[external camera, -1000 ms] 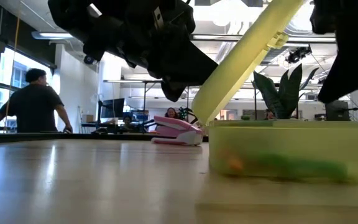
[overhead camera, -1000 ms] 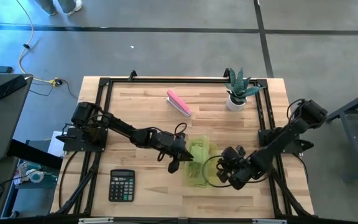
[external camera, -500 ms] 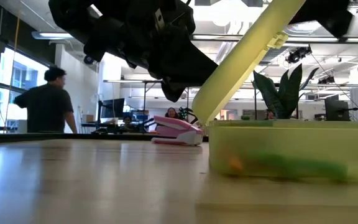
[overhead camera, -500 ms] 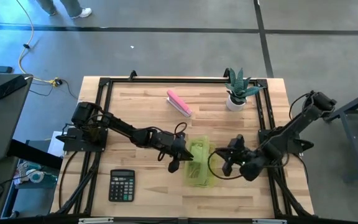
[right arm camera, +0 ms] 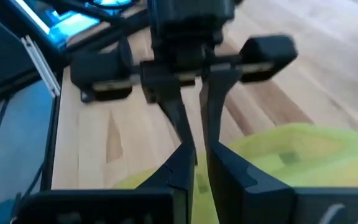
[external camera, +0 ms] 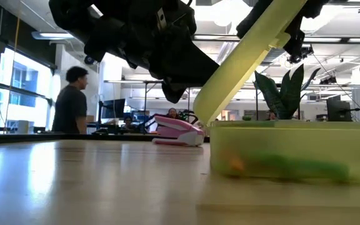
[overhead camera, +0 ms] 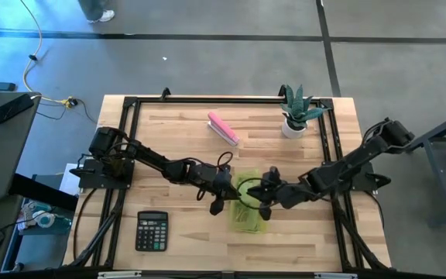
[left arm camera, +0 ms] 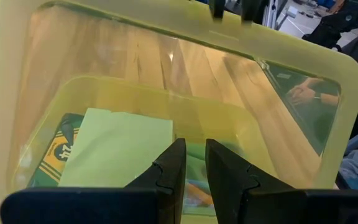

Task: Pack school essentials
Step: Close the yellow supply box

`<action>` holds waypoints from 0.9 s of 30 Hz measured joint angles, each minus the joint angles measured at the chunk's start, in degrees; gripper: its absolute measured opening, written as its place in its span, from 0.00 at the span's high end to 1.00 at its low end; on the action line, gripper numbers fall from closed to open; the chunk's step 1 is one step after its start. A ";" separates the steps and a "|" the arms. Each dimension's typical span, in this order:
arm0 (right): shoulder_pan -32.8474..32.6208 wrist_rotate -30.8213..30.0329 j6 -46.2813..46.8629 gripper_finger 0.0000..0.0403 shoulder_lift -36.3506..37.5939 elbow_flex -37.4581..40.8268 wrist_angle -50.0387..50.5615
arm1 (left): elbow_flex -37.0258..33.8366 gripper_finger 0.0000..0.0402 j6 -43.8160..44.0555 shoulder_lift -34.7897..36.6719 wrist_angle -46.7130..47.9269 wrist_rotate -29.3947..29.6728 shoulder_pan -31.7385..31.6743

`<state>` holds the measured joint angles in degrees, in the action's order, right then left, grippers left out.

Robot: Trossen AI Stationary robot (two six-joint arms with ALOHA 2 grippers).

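Note:
A translucent yellow-green box (overhead camera: 248, 213) stands on the table, its lid (external camera: 249, 56) tilted up over it from the box's left side. Inside lie a square note pad (left arm camera: 120, 146), a green item (external camera: 292, 167) and a tiny orange piece (external camera: 235, 164). My left gripper (overhead camera: 224, 192) is at the outer face of the lid, fingers nearly together. My right gripper (overhead camera: 263, 194) is shut beside the lid's raised free edge (external camera: 281, 39) and also shows in the left wrist view (left arm camera: 232, 7). My left gripper is slightly open at the lid's lower part near the box's left side (left arm camera: 191, 149), slanting down from the table's left. Its own fingers (left arm camera: 169, 171) hide the place of contact. The lid stays tilted up, its lower edge on the box. My right gripper comes from the table's right to the lid's free edge (right arm camera: 291, 146). I cannot tell whether it touches it.
A pink stapler and a potted plant (overhead camera: 294, 115) stand at the far side. A black calculator (overhead camera: 152, 231) lies near the front left. A dark frame (overhead camera: 130, 105) rims the table. A person (external camera: 72, 100) walks in the room behind.
My right gripper has gone up and toward the table's left, from the right of the box to the lid's raised free edge. My left gripper, the lid and the box have kept still.

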<state>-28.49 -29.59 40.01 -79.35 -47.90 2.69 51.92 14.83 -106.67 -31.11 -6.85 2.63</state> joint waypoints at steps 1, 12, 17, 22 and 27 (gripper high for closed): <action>0.12 0.59 0.54 0.91 -0.32 0.00 0.28 | 0.00 0.87 0.03 0.00 0.00 0.00 0.00; -1.41 0.94 8.99 0.91 -0.50 0.00 11.38 | 0.00 0.87 0.01 0.02 0.11 -0.22 -0.02; -3.02 0.52 13.47 0.91 -0.54 0.00 16.21 | 0.02 0.87 0.02 0.94 0.11 -1.49 -0.02; -4.40 -1.04 16.72 0.91 -2.83 0.00 17.98 | 0.02 0.87 -0.40 3.77 2.13 -1.55 -0.02; -4.80 -0.68 18.74 0.91 -6.42 0.00 17.93 | 0.04 0.87 -2.15 8.47 8.15 -1.66 -0.06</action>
<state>-33.30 -30.27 58.75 -85.77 -47.90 20.63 51.96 12.68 -98.20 -22.96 -8.51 2.57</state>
